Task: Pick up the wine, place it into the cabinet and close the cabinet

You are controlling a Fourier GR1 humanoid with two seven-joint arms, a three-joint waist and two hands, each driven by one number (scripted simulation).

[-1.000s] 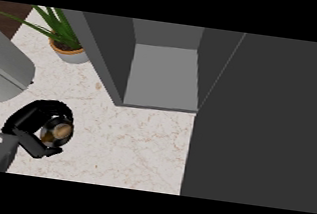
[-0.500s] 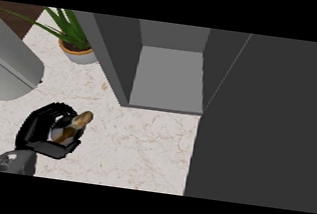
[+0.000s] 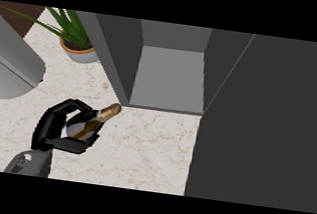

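1. Pale marbled counter [image 3: 148,148] fills the lower centre of the head view.
2. Cabinet [image 3: 169,80]: stands at the far side of the counter, open, with a light grey inner floor and dark grey side walls.
3. Cabinet door [image 3: 272,119]: a broad dark panel, swung open, covering the right part of the view.
4. Potted plant [image 3: 74,37]: long green leaves in a pale pot, left of the cabinet and at the counter's far edge.
5. Large grey rounded body [image 3: 2,68]: occupies the left edge; its identity cannot be determined.
6. Left hand [image 3: 51,125]: enters from the lower edge at the left on a grey forearm. Fingers arch over the wine from the left and the thumb curls in beneath it, so the hand is grasping the bottle.
7. Wine [image 3: 92,123]: dark bottle with a gold neck, tilted, neck directed up and right toward the cabinet opening. It is outside the cabinet, near the front left corner.
8. Right hand: does not appear.
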